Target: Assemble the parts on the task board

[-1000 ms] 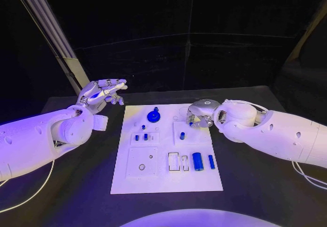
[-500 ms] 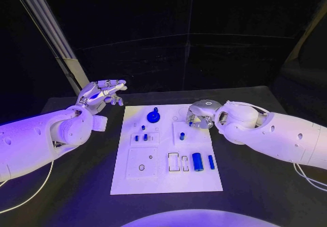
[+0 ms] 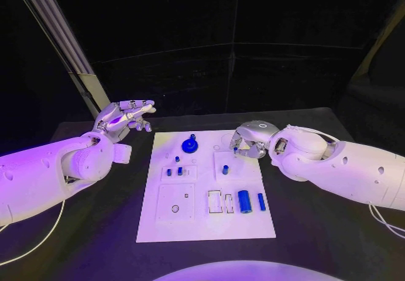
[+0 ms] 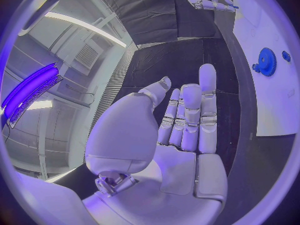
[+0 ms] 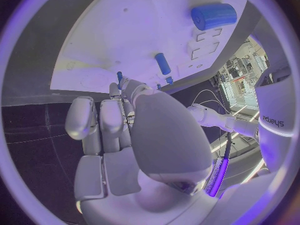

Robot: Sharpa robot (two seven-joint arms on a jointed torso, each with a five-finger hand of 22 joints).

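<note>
The white task board [image 3: 206,219] lies in the middle of the black table. On it are a blue gear [image 3: 190,144], a short peg [image 3: 225,168], two tiny pegs [image 3: 174,171], a thick blue cylinder [image 3: 244,201] and a thin rod [image 3: 261,201]. My right hand [image 3: 248,141] hovers over the board's far right corner with its fingers curled in. In the right wrist view its fingertips pinch a small dark blue peg [image 5: 119,77] above the board [image 5: 112,40]. My left hand [image 3: 126,115] is raised off the board's far left corner, fingers straight, holding nothing [image 4: 187,130].
Bare black table [image 3: 321,234] surrounds the board on all sides. A slanted pale pole [image 3: 72,52] stands behind my left hand. The board has empty rectangular slots [image 3: 220,201] and a round hole [image 3: 175,207] near its front.
My right hand and forearm have drifted slightly to the right and up over the board's far right corner. The left hand has stayed where it was.
</note>
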